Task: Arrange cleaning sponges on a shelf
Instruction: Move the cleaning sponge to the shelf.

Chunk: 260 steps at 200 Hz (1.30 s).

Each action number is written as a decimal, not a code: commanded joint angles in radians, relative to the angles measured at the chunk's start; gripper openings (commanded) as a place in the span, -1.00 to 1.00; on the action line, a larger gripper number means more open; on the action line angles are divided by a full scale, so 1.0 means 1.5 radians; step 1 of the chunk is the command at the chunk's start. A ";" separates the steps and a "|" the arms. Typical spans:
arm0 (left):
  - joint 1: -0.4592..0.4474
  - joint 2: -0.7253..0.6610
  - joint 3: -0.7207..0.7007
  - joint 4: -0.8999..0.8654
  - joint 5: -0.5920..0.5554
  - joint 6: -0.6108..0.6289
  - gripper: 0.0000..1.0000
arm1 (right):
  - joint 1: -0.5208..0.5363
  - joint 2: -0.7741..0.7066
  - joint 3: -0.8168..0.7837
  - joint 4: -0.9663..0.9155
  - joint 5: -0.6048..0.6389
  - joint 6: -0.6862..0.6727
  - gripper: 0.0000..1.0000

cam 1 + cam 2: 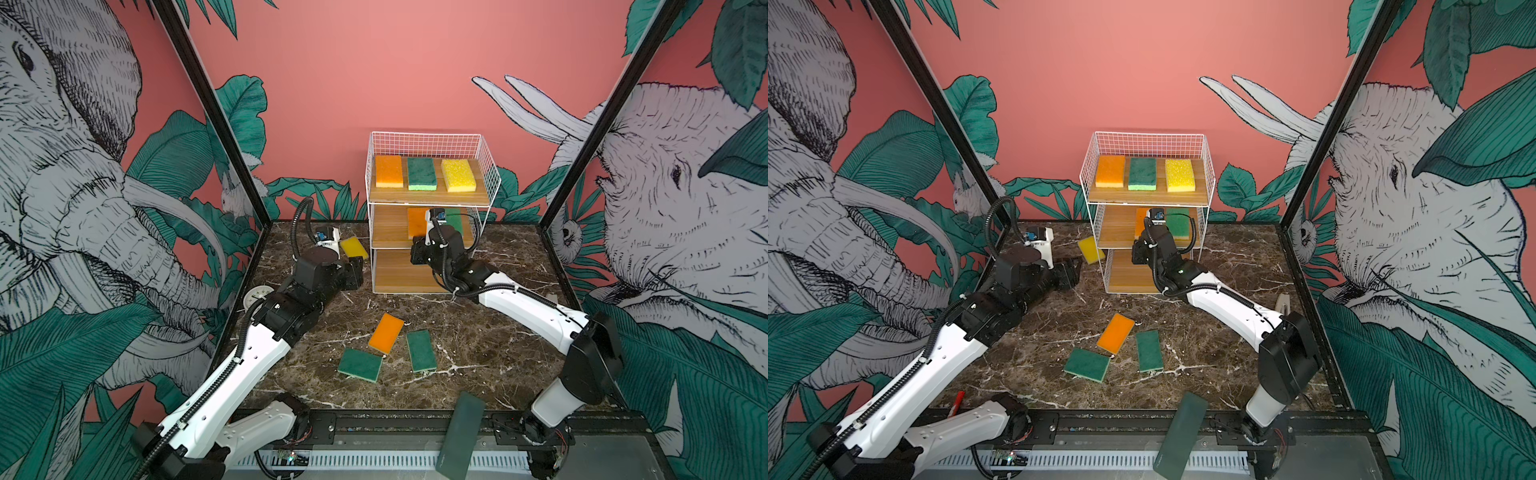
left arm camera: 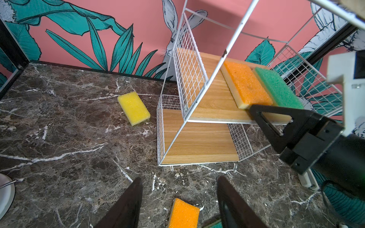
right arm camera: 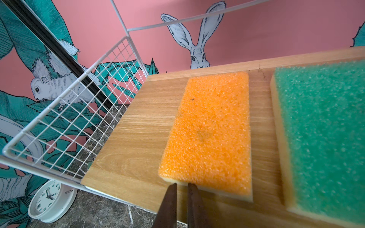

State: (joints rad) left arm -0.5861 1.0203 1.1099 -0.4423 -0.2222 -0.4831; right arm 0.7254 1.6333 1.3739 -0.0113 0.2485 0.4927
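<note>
The white wire shelf (image 1: 428,197) stands at the back. Its top board carries an orange (image 1: 389,171), a green (image 1: 422,173) and a yellow sponge (image 1: 458,175). On the middle board lie an orange sponge (image 3: 209,134) and a green one (image 3: 324,138). My right gripper (image 3: 182,185) is shut, its tips against the orange sponge's near edge, holding nothing. On the table lie a yellow sponge (image 1: 354,247), an orange one (image 1: 386,333) and two green ones (image 1: 360,364) (image 1: 421,351). My left gripper (image 2: 179,178) hovers open and empty to the left of the shelf.
A white clock (image 1: 257,296) lies at the table's left edge. A long dark slab (image 1: 459,432) leans over the front rail. A red pen (image 1: 957,402) lies by the left arm's base. Black frame posts stand at both back corners.
</note>
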 commanded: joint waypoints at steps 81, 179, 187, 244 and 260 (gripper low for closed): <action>0.004 -0.006 -0.007 -0.035 -0.010 -0.013 0.34 | 0.046 -0.064 -0.033 0.016 0.028 -0.020 -0.54; -0.057 0.009 -0.102 -0.155 0.093 0.090 0.64 | 0.095 -0.270 -0.172 -0.183 0.085 0.009 0.57; -0.072 0.014 -0.107 -0.154 0.094 0.100 0.64 | 0.095 -0.290 -0.186 -0.207 0.089 0.018 0.62; -0.137 0.052 -0.176 -0.129 0.137 0.123 0.66 | 0.060 -0.440 -0.272 -0.438 0.158 0.129 0.77; -0.137 0.035 -0.202 -0.109 0.137 0.126 0.66 | 0.029 -0.487 -0.296 -0.519 0.165 0.176 0.80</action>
State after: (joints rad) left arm -0.7872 1.1057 0.8551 -0.6373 -0.0360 -0.3187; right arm 0.8215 0.9966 0.9676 -0.5594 0.4286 0.6266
